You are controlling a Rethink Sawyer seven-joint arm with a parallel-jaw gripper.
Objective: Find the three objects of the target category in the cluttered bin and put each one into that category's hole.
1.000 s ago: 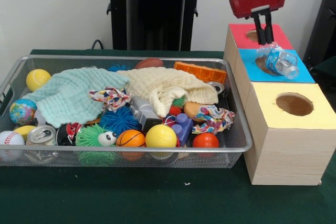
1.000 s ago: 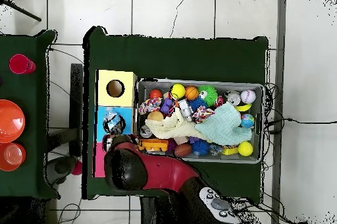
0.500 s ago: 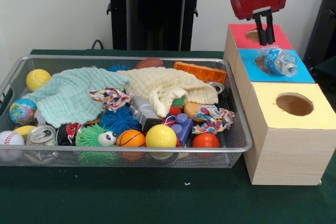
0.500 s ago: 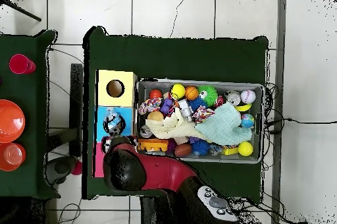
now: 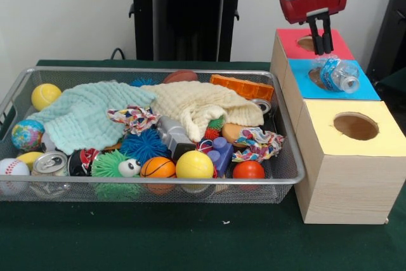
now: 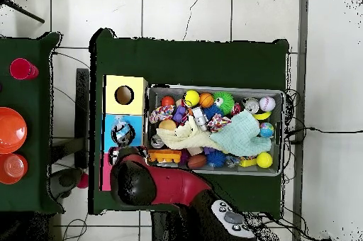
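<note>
Gripper (image 5: pixel 320 41) above the red-topped box (image 5: pixel 288 41), fingers close together, nothing between them; reads as closed and empty, though any thin gap is hard to judge from the front. Plastic bottle (image 5: pixel 338 73) lying on its side on the blue-topped box (image 5: pixel 365 90), partly over the blue hole (image 5: pixel 315 77), not dropped in. Bottle just below and toward the camera from the fingertips, apart from them. Long axis slanted across the box top, cap end pointing away from the hole toward the right edge. Probably needs a nudge or regrasp to tip in. Wire bin (image 5: pixel 288 172) well off to the side, crowded with balls, cloths, cans.
</note>
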